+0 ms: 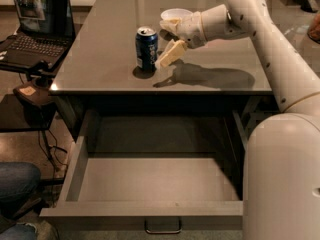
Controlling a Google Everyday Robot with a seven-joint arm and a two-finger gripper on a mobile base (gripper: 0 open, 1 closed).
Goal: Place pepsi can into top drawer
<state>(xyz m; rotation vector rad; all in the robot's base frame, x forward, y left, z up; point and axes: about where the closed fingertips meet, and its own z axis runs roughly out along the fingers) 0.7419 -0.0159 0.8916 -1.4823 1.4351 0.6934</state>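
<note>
I'm on the reach-to-grasp step. The cream two-finger gripper [165, 44] hangs open at upper centre, just right of the dark blue pepsi can [146, 48], which stands on the grey tabletop [100, 59]. Next I'd straddle it and close. The wide grey top drawer [140, 210] gapes below.

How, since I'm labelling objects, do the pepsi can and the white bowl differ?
The pepsi can is dark blue; the white bowl is pale. The can stands tall and narrow; the bowl is low and wide, farther back, partly hidden by the gripper, which is close beside the can. Both sit on the grey table.
</note>
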